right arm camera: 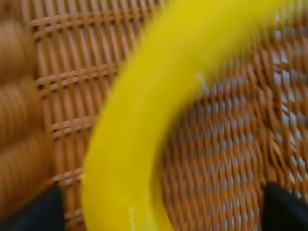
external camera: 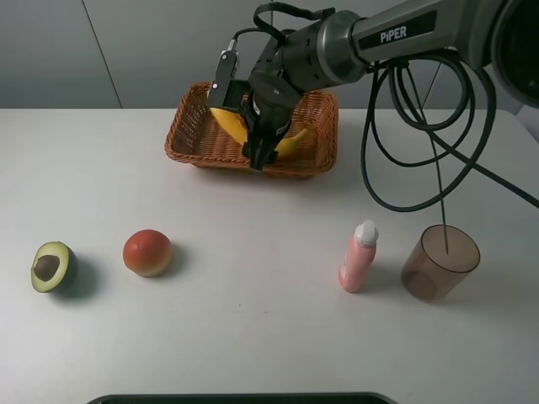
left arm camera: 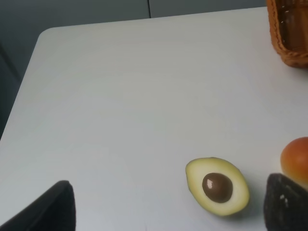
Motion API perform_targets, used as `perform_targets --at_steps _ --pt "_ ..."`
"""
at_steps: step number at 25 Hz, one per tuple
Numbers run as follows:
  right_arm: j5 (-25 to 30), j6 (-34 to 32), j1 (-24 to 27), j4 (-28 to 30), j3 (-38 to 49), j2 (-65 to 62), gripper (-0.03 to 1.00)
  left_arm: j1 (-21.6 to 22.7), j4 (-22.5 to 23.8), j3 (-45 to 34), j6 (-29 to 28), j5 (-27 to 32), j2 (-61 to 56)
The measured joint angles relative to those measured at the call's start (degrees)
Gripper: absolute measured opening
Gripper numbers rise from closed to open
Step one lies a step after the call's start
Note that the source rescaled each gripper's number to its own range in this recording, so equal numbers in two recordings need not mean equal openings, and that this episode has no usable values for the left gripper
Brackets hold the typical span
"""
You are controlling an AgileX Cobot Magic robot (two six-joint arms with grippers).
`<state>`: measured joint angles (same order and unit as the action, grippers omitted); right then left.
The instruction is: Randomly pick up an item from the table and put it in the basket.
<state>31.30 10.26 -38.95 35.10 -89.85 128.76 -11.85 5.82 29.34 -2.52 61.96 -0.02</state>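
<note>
Long curved yellow banana (right arm camera: 144, 120) inside the orange-brown woven wicker basket (right arm camera: 62, 72), directly under right tool (right arm camera: 163, 209). Long axis crosses the line between its fingers, which stand apart, gripping nothing. Left tool (left arm camera: 168, 204) well off, also apart, empty.

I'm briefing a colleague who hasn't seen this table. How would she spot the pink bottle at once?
Start at the white table, on its right side in the high view, nearer the camera than the wicker basket. There the pink bottle stands upright just left of a translucent brown cup. It is slim and pink with a white cap; the cup is wide and open.
</note>
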Motion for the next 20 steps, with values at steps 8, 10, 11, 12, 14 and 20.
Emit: perform_targets --at_steps 8,10,11,12,14,20 --pt "-0.1 0.0 0.0 0.2 -0.1 -0.4 0.99 0.0 0.0 0.0 0.0 0.0 0.0" --pt "0.0 0.0 0.0 0.8 -0.1 -1.7 0.99 0.0 0.0 0.0 0.0 0.0 0.0" --pt "0.3 0.0 0.0 1.7 -0.1 -2.8 0.99 0.0 0.0 0.0 -0.1 0.0 0.0" --pt "0.4 0.1 0.0 2.4 -0.1 -4.0 1.00 0.0 0.0 0.0 -0.1 0.0 0.0" --pt "1.4 0.2 0.0 4.4 -0.1 -7.7 0.99 0.0 0.0 0.0 -0.1 0.0 0.0" --pt "9.7 -0.3 0.0 8.0 -0.1 -22.8 0.99 0.0 0.0 0.0 -0.1 0.0 0.0"
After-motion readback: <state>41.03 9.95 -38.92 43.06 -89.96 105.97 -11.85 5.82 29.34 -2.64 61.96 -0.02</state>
